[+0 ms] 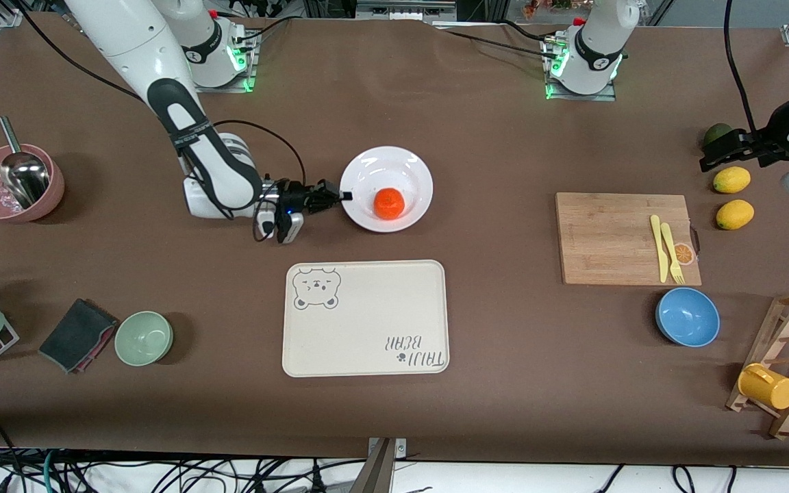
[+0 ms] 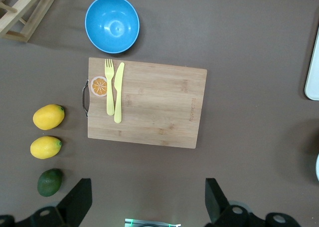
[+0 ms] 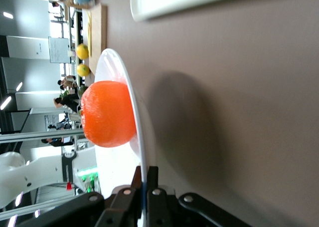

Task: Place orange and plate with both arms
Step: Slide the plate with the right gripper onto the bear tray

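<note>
The white plate is over the middle of the table, farther from the front camera than the bear tray. The orange sits in it. My right gripper is shut on the plate's rim at the end toward the right arm. In the right wrist view its jaws pinch the thin rim, and the orange is just past them. The plate is lifted. My left gripper is open and empty, up over the lemons; its fingers stand wide apart in the left wrist view.
The beige bear tray lies nearer the front camera than the plate. A wooden board holds a yellow fork and knife. Two lemons and a green fruit lie beside it. A blue bowl, green bowl and pink bowl stand around.
</note>
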{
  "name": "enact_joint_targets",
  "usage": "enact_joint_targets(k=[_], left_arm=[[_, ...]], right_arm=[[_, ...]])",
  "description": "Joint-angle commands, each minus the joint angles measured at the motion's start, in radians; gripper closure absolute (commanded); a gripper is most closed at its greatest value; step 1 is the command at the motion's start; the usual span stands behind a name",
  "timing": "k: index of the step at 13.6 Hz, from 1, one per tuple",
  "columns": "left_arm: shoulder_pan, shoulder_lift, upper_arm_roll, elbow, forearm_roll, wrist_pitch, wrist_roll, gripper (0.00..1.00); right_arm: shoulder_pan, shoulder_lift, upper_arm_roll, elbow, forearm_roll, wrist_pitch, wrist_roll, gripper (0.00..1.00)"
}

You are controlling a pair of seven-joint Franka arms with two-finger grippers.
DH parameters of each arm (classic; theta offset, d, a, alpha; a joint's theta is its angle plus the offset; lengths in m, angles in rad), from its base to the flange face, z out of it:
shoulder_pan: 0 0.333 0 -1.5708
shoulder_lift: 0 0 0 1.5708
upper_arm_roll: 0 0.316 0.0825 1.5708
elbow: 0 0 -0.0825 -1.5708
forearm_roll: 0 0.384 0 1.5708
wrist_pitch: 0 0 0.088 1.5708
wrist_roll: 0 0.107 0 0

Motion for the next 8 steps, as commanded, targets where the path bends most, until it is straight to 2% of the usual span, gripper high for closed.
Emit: enact_joint_targets(k=[1, 3, 4, 8], left_arm=[[0.002, 0.006, -0.001, 0.033, 0.014, -0.035, 0.012, 0.0], [0.002, 0.003, -0.001, 0.033, 0.014, -0.042, 0.012, 0.0], [0.002, 0.0, -0.003, 0.033, 0.014, -0.042, 0.011, 0.0], [0.003, 0.0, 0.002, 0.033, 0.016, -0.042, 0.012, 0.0]], right_arm=[[-0.023, 0.007, -0.082, 0.122, -0.107, -0.134, 0.109, 1.0], [-0.029, 0.023, -0.142, 0.243, -0.229, -0.203, 0.232, 1.0], [-0.044, 0.053, -0.158, 0.312, -0.253, -0.215, 0.264, 1.0], [-0.062, 0.242, -0.156, 0.598, -0.247, -0.225, 0.417, 1.0]])
